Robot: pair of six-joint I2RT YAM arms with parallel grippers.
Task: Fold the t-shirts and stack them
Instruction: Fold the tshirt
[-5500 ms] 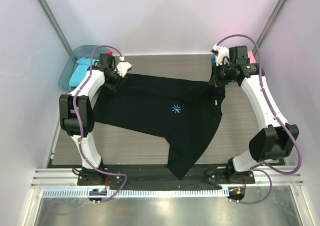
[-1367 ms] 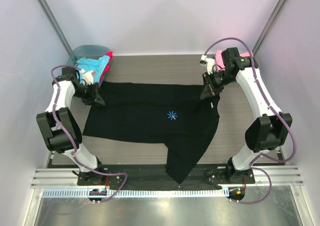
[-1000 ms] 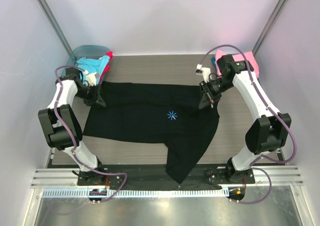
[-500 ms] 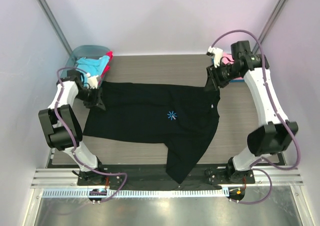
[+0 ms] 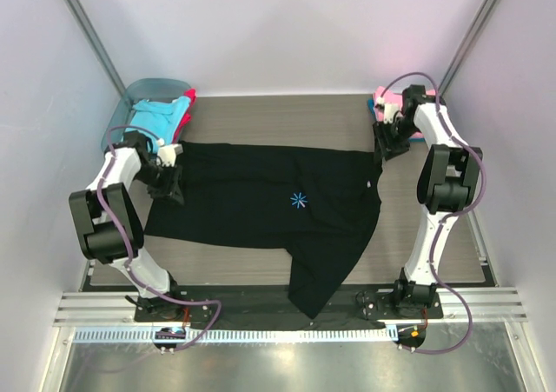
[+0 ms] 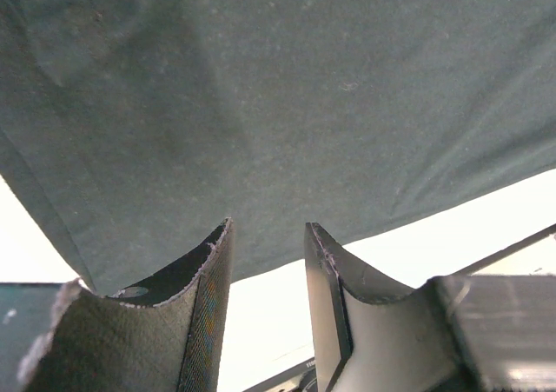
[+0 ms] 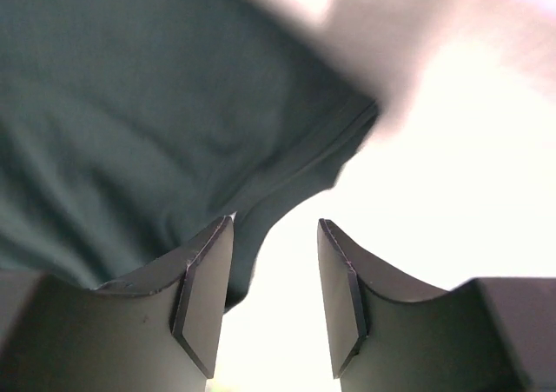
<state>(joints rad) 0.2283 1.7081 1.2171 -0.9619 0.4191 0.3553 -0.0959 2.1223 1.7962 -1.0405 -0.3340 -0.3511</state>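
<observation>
The large black t-shirt [image 5: 252,192] lies spread flat on the table, its light-blue asterisk [image 5: 299,201] facing up. My left gripper [image 5: 170,182] is open and empty at the shirt's bottom hem. In the left wrist view [image 6: 268,229] black cloth [image 6: 261,88] lies just beyond the fingertips. My right gripper [image 5: 387,142] is open and empty just off the shirt's far right corner. In the right wrist view [image 7: 274,223] the shirt's edge [image 7: 130,105] runs past the left finger [image 7: 208,279]. A pink tee [image 5: 388,99] lies at the back right, partly hidden by the right arm.
The teal tub [image 5: 130,89] stands at the back left holding a turquoise tee [image 5: 156,114] and a red one [image 5: 188,96]. The black shirt's near part [image 5: 313,292] hangs over the table's near edge, between the arm bases.
My right gripper has let go of the shirt's far right corner and moved right, off the cloth. My left gripper has shifted left and toward the near side. The shirt now lies flatter.
</observation>
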